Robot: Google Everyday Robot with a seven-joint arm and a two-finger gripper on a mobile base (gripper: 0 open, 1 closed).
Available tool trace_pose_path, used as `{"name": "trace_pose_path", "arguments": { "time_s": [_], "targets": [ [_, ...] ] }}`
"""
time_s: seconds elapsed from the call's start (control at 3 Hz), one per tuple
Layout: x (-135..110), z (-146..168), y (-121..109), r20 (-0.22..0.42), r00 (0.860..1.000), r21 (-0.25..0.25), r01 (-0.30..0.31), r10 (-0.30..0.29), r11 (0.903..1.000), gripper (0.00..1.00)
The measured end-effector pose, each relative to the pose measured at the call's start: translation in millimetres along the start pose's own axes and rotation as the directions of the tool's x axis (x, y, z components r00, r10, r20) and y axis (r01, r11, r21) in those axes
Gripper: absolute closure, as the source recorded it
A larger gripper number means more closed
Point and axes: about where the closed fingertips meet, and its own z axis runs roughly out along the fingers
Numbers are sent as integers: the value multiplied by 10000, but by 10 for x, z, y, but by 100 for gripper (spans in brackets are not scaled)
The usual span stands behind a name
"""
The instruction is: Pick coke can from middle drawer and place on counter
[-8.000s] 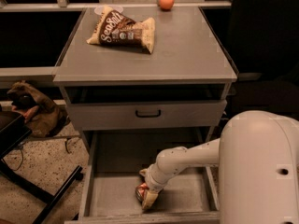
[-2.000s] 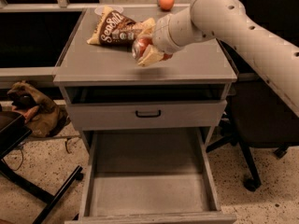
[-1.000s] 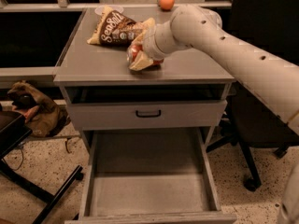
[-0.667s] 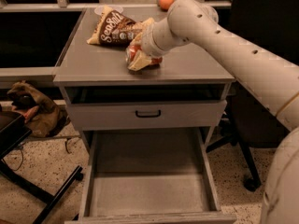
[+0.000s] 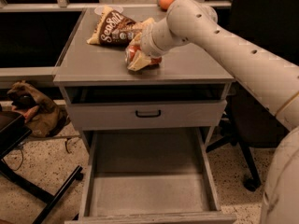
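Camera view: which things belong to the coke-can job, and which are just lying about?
Job: coke can; gripper, shut on it at the counter's front; counter; open middle drawer.
Lying about: sea-salt chip bag; orange; closed upper drawer front.

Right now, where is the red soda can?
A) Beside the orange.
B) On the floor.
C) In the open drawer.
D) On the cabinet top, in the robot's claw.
D: the can sits on the cabinet top, held in the gripper near the chip bag; the drawer holds no can.
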Motion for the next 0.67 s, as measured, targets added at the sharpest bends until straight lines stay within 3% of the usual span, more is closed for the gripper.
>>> {"name": "trace_pose_path", "arguments": {
  "time_s": [0.67],
  "targets": [
    [0, 1, 0, 0, 10000, -1, 0, 0, 10000, 12]
  ]
}}
